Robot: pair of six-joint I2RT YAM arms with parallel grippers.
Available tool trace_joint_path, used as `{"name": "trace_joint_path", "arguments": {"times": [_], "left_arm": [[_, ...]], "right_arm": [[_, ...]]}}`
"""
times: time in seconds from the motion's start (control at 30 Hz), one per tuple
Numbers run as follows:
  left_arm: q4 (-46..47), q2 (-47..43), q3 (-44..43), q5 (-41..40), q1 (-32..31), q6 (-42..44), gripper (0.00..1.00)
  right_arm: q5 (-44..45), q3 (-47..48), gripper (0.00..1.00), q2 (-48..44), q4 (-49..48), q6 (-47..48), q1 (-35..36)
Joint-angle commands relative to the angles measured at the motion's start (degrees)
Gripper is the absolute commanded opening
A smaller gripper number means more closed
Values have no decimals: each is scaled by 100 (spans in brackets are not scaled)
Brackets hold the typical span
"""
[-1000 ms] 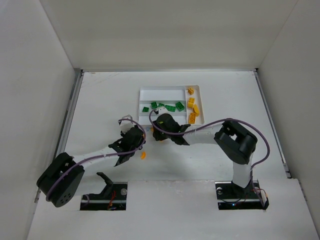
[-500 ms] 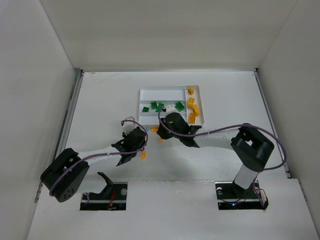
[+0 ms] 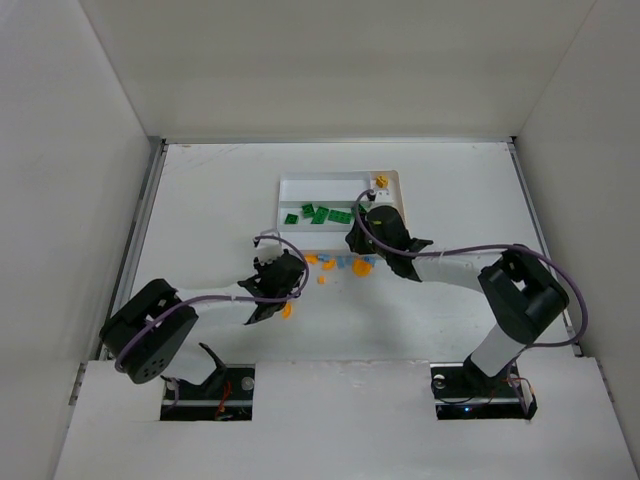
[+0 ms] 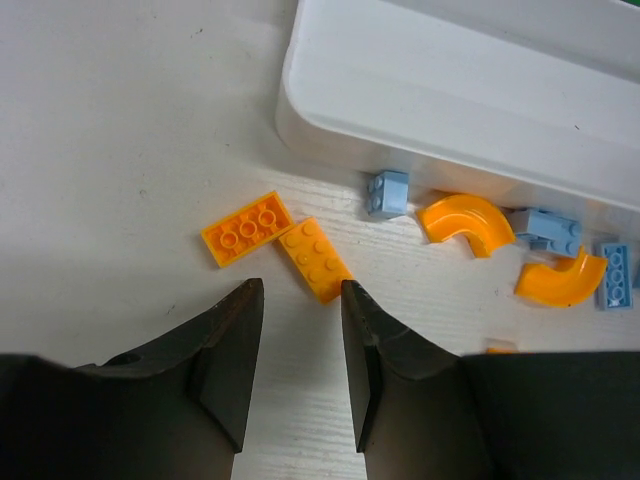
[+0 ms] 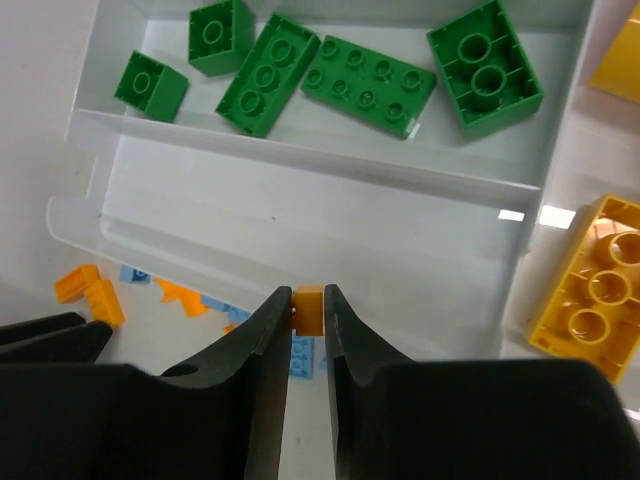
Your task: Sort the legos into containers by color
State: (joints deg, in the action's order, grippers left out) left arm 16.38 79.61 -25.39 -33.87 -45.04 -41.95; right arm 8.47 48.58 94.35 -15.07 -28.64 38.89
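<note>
Since a second ago: the right gripper (image 5: 308, 296) has crossed from the near-left corner of the tray (image 5: 300, 162) to its right part, elbow swung out to the right. The left gripper (image 4: 300, 290) has crept right and farther out, up to the loose pile. That pile was hidden under the right arm before and now shows along the tray's near wall.

Right claw: clamped on a small orange brick (image 5: 310, 312), pinched at the very fingertips, hanging about over the tray's near rim. Left claw: fingers apart, nothing between them, poised just near of two orange plates (image 4: 247, 228) that touch each other on the table (image 4: 120, 110).

Risks, as I judge them:
- With a tip-only pinch, the brick could twist or slip out before it is over a slot.
- Released this close to the rim, it may strike the wall and hop back to the table.
- Orange is close in hue to the yellow bricks (image 5: 590, 300) in the crosswise right-end slot, so a drop drifting right mixes the two.
- A drop drifting far lands it among the green bricks (image 5: 370, 85) in the middle slot.
- The left claw closing on touching plates may catch both or skid one away.
- Both arms work close together here, so contact is possible.

Look of the lot: five green pieces in view in one long slot, and the slot nearer than it is bare white. Light-blue bricks (image 4: 388, 192) and curved orange pieces (image 4: 465, 222) lie unsorted just beside the near wall.
</note>
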Motion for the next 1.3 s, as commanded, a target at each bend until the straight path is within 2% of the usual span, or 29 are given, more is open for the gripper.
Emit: {"name": "trace_joint_path", "arguments": {"times": [0.0,0.07,0.23,0.33,0.53,0.77,0.97,1.07,1.17,1.27], "left_arm": [[-12,177,-186,-357,-88,179,33],[-65,256,-247,-427,-132,222,33],[-74,292,-238,-700,-194,223,32],[-118,195,-230,-849,-238,170,33],[-48,-121,-124,-894,-387,-67,43],[172,-95,-89,-841,-370,-146,44],[172,221,-247,-858,-247,-41,45],[181,388,-309,-832,-185,-58,46],[181,493,-362,-858,-220,-50,46],[190,502,-362,-867,-238,-67,46]], "right_arm": [[172,-76,31,-21,-523,-185,-114],[251,-173,41,-74,-689,-220,-132],[278,-261,49,-215,-699,-229,-97],[252,-287,51,-294,-682,-238,34],[331,-253,55,-338,-611,-106,272],[225,-182,56,-101,-848,-212,105],[410,28,61,189,-665,-80,43],[698,12,63,6,-505,34,131],[849,134,62,224,-542,253,219],[1383,83,66,-143,-416,447,535]]}}
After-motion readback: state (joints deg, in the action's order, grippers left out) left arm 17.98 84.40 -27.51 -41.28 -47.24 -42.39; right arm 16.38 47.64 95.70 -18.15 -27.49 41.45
